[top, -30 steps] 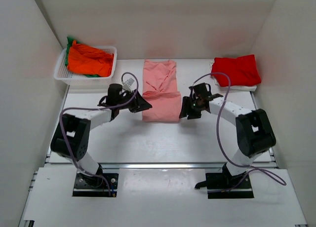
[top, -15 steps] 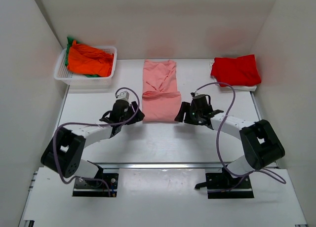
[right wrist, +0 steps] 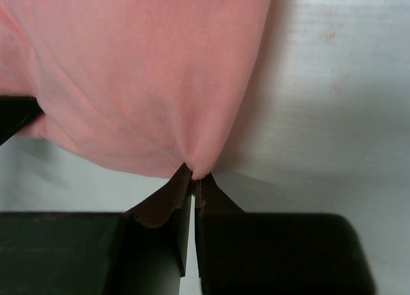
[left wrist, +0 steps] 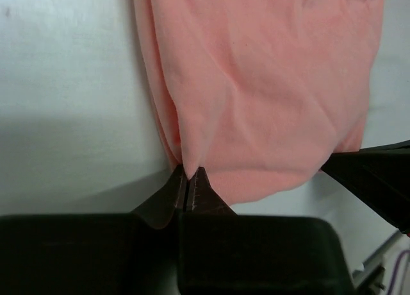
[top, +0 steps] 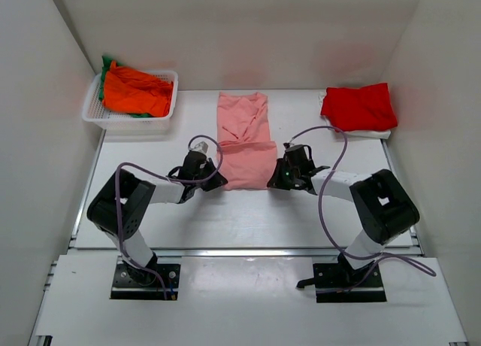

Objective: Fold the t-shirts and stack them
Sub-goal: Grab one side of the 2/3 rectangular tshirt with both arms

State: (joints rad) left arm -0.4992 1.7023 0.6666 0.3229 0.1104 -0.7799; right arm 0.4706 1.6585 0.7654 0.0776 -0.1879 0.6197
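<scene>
pink t-shirt (top: 244, 139): plain salmon-pink | red t-shirt (top: 359, 107): plain bright red | orange t-shirt (top: 135, 92): plain orange | green t-shirt (top: 106, 64): plain green | basket (top: 124, 121): white lattice | desk (top: 248, 218): white | left claw (left wrist: 189, 174), right claw (right wrist: 193, 177): black

White table (top: 248, 210): pink shirt (top: 244, 135), red shirt (top: 359, 107), basket (top: 128, 122).

The salmon-pink t-shirt (left wrist: 256, 83) is soft matt cloth, faintly creased. The left pincer (left wrist: 189, 174) and right pincer (right wrist: 193, 177) look like dark matt plastic. The desk (left wrist: 64, 83) is smooth, white and matt. The basket (top: 128, 122) is white latticed plastic.
</scene>
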